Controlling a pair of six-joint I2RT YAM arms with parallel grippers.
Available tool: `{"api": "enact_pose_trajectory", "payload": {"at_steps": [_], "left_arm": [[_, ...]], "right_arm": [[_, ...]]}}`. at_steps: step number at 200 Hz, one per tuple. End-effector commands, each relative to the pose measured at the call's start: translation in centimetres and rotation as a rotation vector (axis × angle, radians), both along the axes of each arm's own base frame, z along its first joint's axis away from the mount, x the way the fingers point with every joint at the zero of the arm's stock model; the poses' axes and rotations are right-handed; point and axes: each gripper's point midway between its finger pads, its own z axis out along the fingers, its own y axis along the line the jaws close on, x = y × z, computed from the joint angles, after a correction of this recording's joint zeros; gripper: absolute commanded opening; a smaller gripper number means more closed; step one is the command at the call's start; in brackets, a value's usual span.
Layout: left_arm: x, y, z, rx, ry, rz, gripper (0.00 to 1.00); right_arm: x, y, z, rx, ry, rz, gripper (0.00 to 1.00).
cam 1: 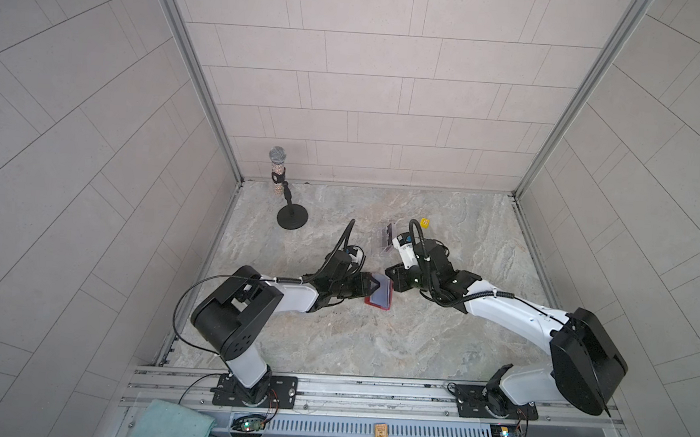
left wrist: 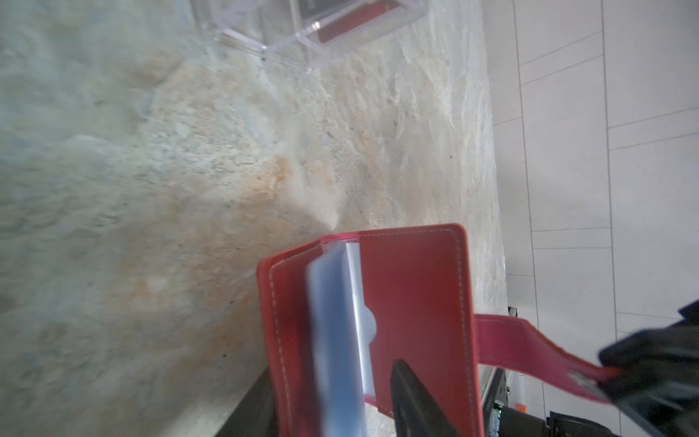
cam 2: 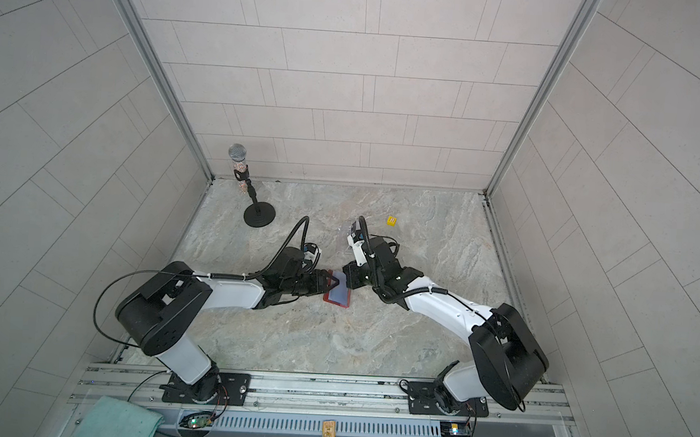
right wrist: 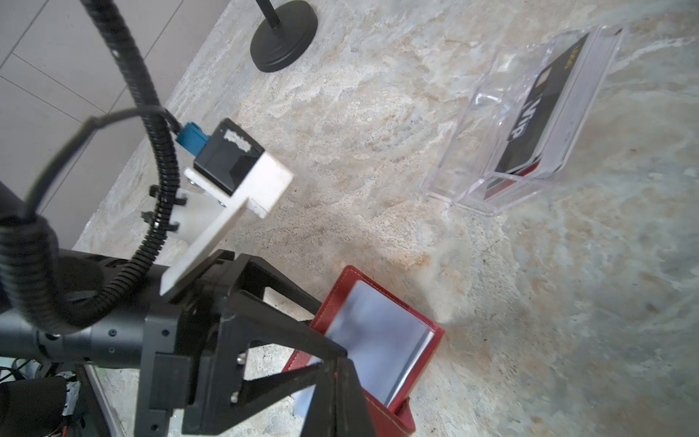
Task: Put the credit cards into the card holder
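The red card holder (cam 1: 379, 297) lies open on the marble table (cam 1: 374, 346) between both grippers, its clear sleeves (left wrist: 333, 340) blurred. My left gripper (left wrist: 333, 378) is open, one finger (left wrist: 412, 401) over the inner cover, the other under the outer cover, sleeves in between. My right gripper (right wrist: 338, 374) is shut on the holder's snap tab (left wrist: 529, 340). Black credit cards (right wrist: 537, 113) stand in a clear acrylic stand (cam 1: 386, 240) farther back, apart from both grippers. Both top views show the holder (cam 2: 338, 296) wedged between the two gripper tips.
A microphone on a round black base (cam 1: 292, 218) stands at the back left. A small yellow cube (cam 1: 425, 222) lies behind the acrylic stand. A teal cloth (cam 1: 169, 425) rests below the front rail. Walls close in the table's back and sides.
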Motion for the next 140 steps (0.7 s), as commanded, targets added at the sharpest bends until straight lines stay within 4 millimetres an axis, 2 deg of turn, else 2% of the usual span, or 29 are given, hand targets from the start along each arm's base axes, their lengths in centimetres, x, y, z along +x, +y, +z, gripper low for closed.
{"api": "enact_pose_trajectory", "payload": {"at_steps": [1, 78, 119, 140], "left_arm": [[0.0, 0.9, 0.2, 0.094, -0.044, -0.004, 0.49], [0.0, 0.9, 0.5, 0.101, -0.051, -0.007, 0.46], [0.0, 0.8, 0.2, 0.092, -0.041, -0.008, 0.32], [0.0, 0.5, 0.2, 0.077, -0.037, -0.007, 0.31]], "right_arm": [[0.1, -1.5, -1.6, -0.066, -0.004, -0.043, 0.0], [0.3, -2.3, -3.3, -0.102, 0.026, -0.079, 0.0], [0.3, -2.6, -4.3, -0.128, 0.044, -0.089, 0.0], [0.3, -2.8, -4.8, -0.142, 0.055, -0.095, 0.0]]}}
